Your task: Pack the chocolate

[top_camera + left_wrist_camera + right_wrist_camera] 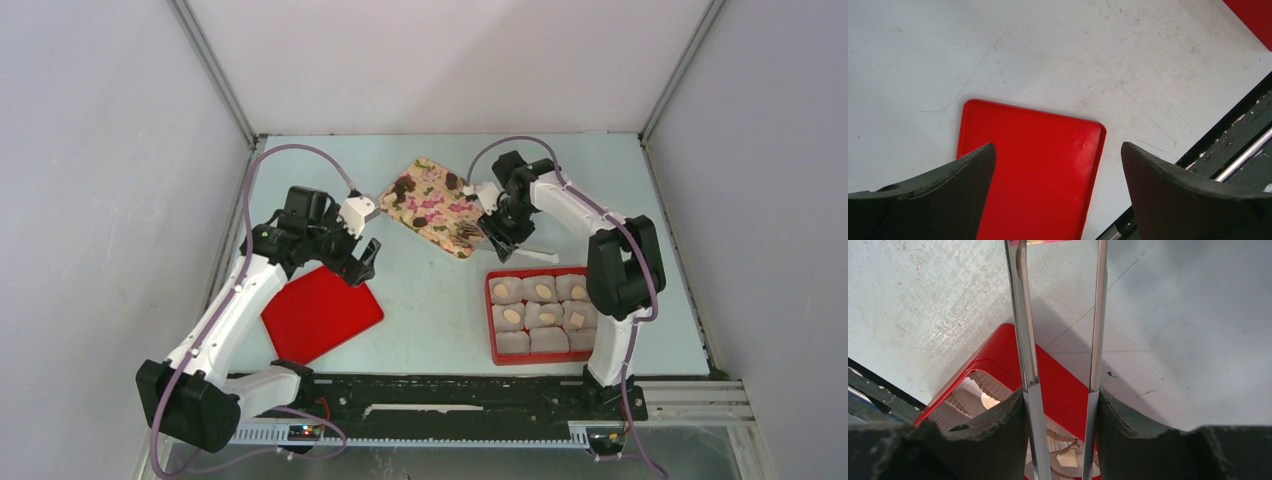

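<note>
1. Top cam: L gripper point(362, 262) hangs over the far corner of the red lid point(320, 315). Jaws are wide apart w/ nothing between them. The lid lies flat on the table point(440, 300), left of centre.
2. Top cam: R gripper point(493, 237) is at the near-right edge of the floral tray point(432, 215), just beyond the red box point(492, 320). Its grip isn't clear from this angle.
3. Top cam, where the chocolate is:
   - Dark chocolate pcs point(403, 188) lie scattered on the floral tray.
   - Cream chocolate pcs point(543, 290) sit one per cup in the white paper cups point(513, 343) inside the red box, in its two far rows.
4. L wrist cam: both dark fingers point(948, 185) are spread, and the L gripper point(1058, 147) holds nothing. The red lid point(1033, 165) lies below them on the table. A black rail point(1238, 145) runs along lower right. A red corner, prob. the box, shows top right.
5. R wrist cam: the R gripper point(1060, 395) is clamped on metal tongs point(1023, 340), one finger pressed against each arm. The tong arms stand apart and run to the top edge of the frame, so the tips are cut off beside a bit of pink.
6. R wrist cam: the red box corner point(998, 347) is under the fingers w/ paper cups in it. One cream pc point(989, 401) sits in a cup, and a squarish one point(1067, 459) sits in the next.
</note>
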You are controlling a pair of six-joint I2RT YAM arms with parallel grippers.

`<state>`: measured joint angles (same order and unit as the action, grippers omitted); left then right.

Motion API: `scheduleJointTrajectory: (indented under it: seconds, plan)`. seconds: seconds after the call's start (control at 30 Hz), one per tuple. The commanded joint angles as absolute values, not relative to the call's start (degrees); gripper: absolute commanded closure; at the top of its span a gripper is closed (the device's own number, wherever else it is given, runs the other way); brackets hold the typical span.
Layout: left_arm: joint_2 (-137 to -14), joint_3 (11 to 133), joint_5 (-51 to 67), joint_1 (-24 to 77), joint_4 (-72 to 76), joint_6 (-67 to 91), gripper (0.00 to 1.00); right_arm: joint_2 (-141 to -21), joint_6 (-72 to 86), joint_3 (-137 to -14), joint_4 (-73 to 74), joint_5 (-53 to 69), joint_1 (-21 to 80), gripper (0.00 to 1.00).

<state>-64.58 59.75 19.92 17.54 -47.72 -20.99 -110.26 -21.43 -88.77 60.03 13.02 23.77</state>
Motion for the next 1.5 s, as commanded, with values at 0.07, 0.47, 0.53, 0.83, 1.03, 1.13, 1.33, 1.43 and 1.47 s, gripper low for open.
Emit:
scheduleJointTrajectory:
  seconds: [0.07, 0.47, 0.53, 0.83, 1.03, 1.13, 1.33, 1.43, 1.47]
  plan:
    - [-63.7, 58.8, 21.4, 17.2, -46.8, -20.6, 0.02, -105.5, -21.9, -87.9, 60.4, 12.0, 23.8, 0.55]
    - [-65.0, 60.5, 23.7, 19.9, -45.4, -20.2, 0.02, -99.9, -23.2, -90.4, 61.2, 13.6, 22.8, 0.71]
    - [-65.1, 61.2, 24.2, 22.6, -43.8, -21.1, 0.02, -96.9, -23.3, -91.1, 61.8, 15.5, 21.4, 0.73]
    - [-75.3, 71.0, 20.6, 37.0, -37.7, -15.5, 0.02, -81.2, -22.2, -85.8, 62.9, 21.4, 7.8, 0.73]
    - [-83.8, 70.6, 16.0, 41.4, -21.4, 7.5, 0.03, -72.1, -22.6, -77.8, 62.2, 26.4, -3.7, 0.73]
    - [-90.8, 73.8, 14.1, 43.9, -18.1, 11.4, 0.03, -68.8, -23.2, -75.5, 62.3, 28.0, -7.5, 0.73]
    - [-104.1, 85.5, 15.3, 49.0, -19.8, -1.1, 0.09, -64.4, -24.8, -73.6, 63.5, 31.1, -15.4, 0.73]
    - [-109.7, 90.5, 18.6, 49.8, -22.4, -4.9, 0.13, -63.5, -25.7, -73.1, 64.4, 33.5, -19.4, 0.72]
    - [-111.1, 91.6, 19.3, 50.2, -23.1, -5.9, 0.14, -63.3, -25.9, -73.0, 64.6, 33.9, -20.6, 0.72]
